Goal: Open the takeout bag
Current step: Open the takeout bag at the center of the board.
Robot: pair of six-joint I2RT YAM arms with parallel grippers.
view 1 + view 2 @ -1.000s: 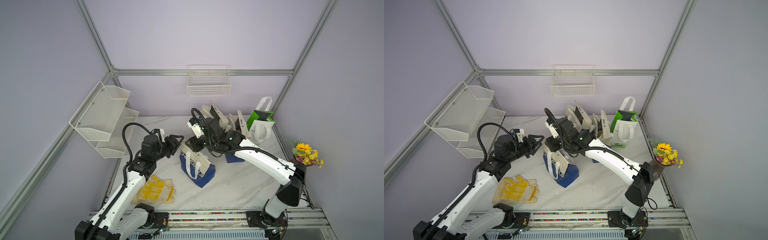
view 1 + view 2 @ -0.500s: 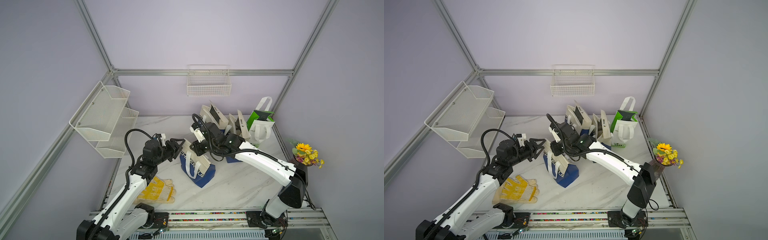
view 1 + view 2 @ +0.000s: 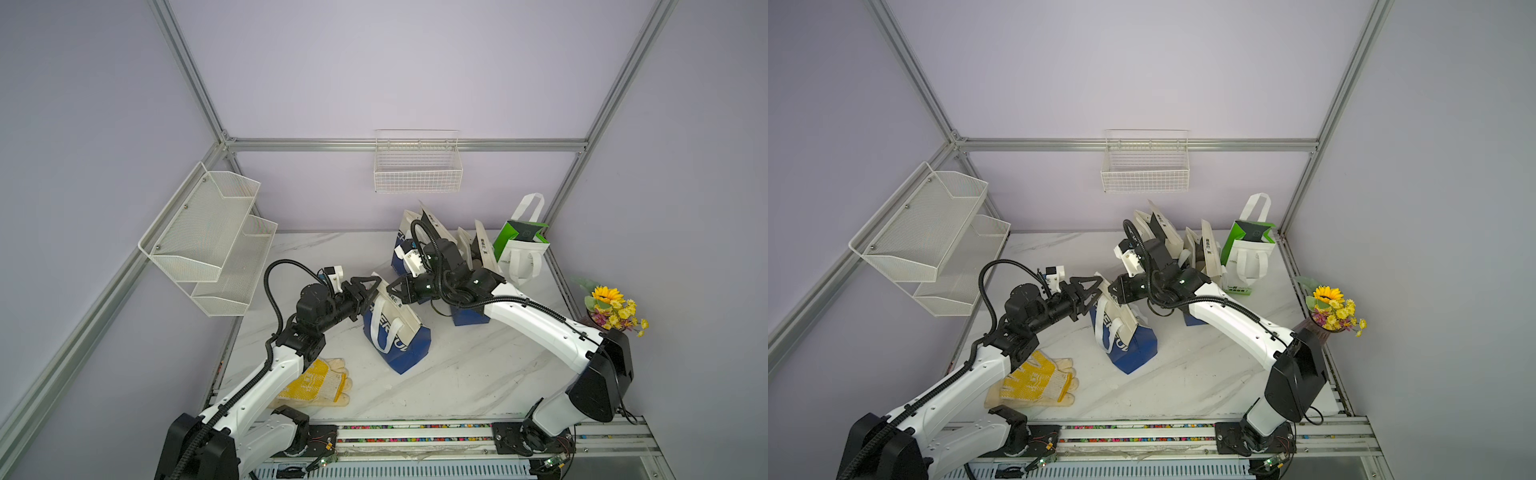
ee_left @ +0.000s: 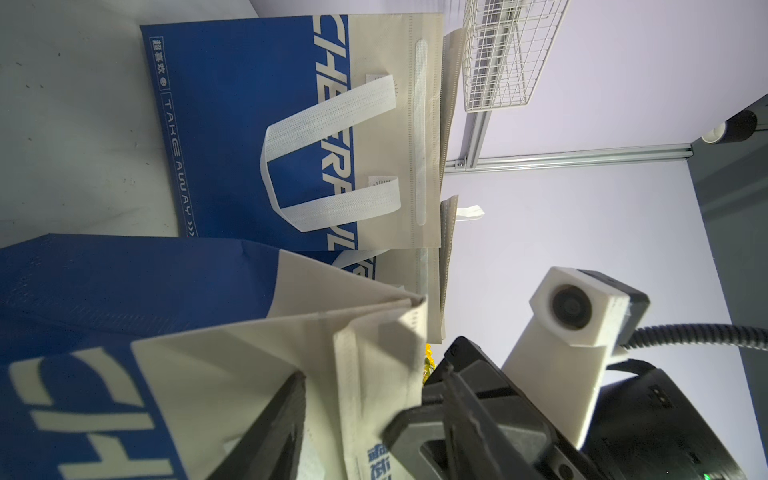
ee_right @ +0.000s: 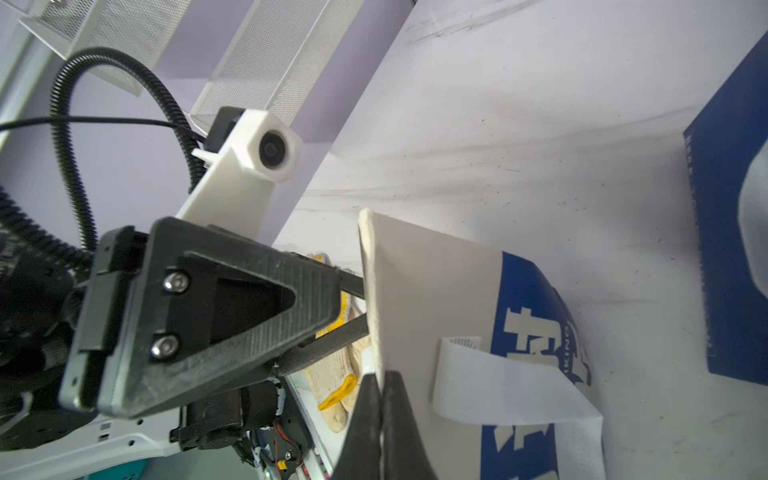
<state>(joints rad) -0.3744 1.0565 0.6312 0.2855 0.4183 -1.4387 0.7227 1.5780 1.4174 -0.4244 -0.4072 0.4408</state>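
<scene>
The takeout bag [image 3: 397,336] [image 3: 1127,338] is blue below and beige above, with white handles, and stands mid-table leaning a little. My right gripper [image 3: 390,289] [image 3: 1112,289] comes from the right. In the right wrist view its jaws [image 5: 380,424] are shut on the bag's beige top edge [image 5: 374,291]. My left gripper [image 3: 371,288] [image 3: 1097,286] comes from the left and is open. Its fingers [image 5: 349,332] straddle the same rim. In the left wrist view the folded rim [image 4: 374,332] lies between the left gripper's [image 4: 374,449] jaws.
Several more blue-and-beige bags [image 3: 419,232] stand at the back. A green-and-white bag [image 3: 519,245] is at the back right. Yellow work gloves [image 3: 320,382] lie at the front left, under my left arm. Flowers [image 3: 611,307] sit at the right edge. Mesh shelves [image 3: 212,241] hang left, a wire basket [image 3: 417,166] behind.
The right gripper has closed onto the bag's top edge. The left gripper has moved right and down until its open fingers reach the rim.
</scene>
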